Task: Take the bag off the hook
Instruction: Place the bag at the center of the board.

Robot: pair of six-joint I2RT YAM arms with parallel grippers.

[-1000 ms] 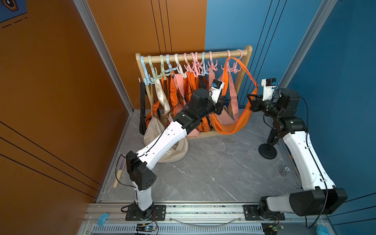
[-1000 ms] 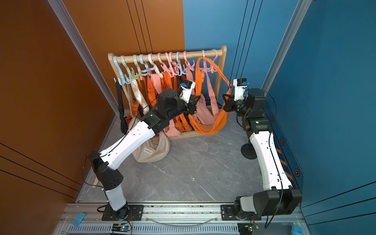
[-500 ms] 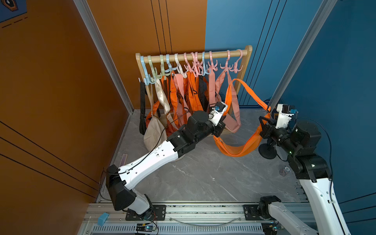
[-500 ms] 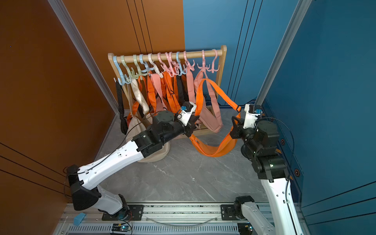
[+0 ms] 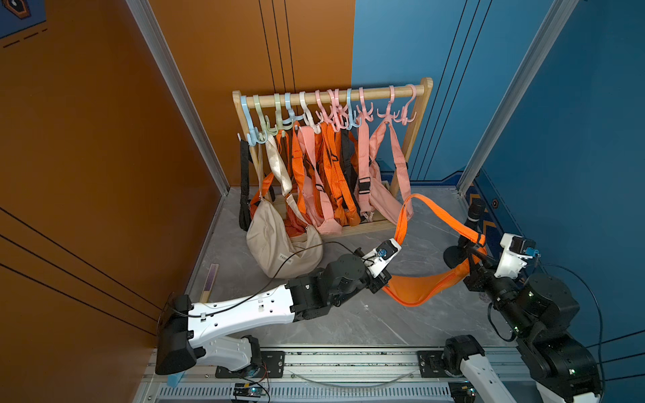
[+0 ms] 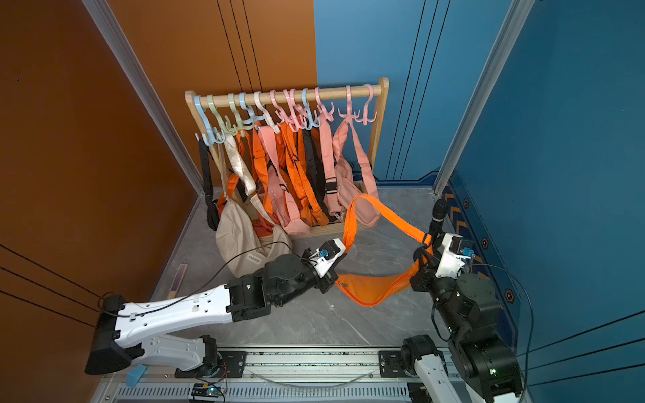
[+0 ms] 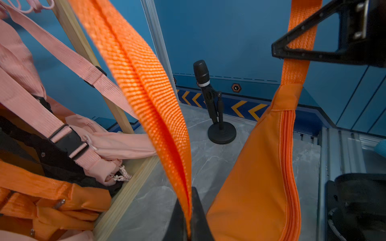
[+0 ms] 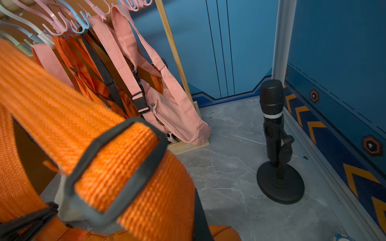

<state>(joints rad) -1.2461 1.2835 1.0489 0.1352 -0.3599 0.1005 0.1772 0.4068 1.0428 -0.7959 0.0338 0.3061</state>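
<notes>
- The grey table (image 5: pixel 352 324) has a wooden rack (image 5: pixel 380 93) at its far side. Many bags hang there on little hooks.
- The orange bag (image 5: pixel 417 288) is not on the rack. It hangs like a hammock between the two arms, nearer than the rack and to the right, low over the table. I cannot tell if it touches the table.
- Its strap (image 5: pixel 441 215) loops up in the air and sits on no hook, so I think the taking-off step is done.
- A black microphone stand (image 5: pixel 474 212) is at the far right, just behind the right arm.
- The left gripper (image 7: pixel 189 201) has its fingers pressed together on the strap by the bag's left end.
- The right gripper (image 5: pixel 475 254) is clamped on the strap at the bag's right end, close to the buckle.
- The pink hook (image 5: pixel 405 117) at the right end of the rail is bare.
- Next, I think both arms should go down together, lay the bag on a bare spot, then let go — and keep the loose strap away from the hooks and the stand.
</notes>
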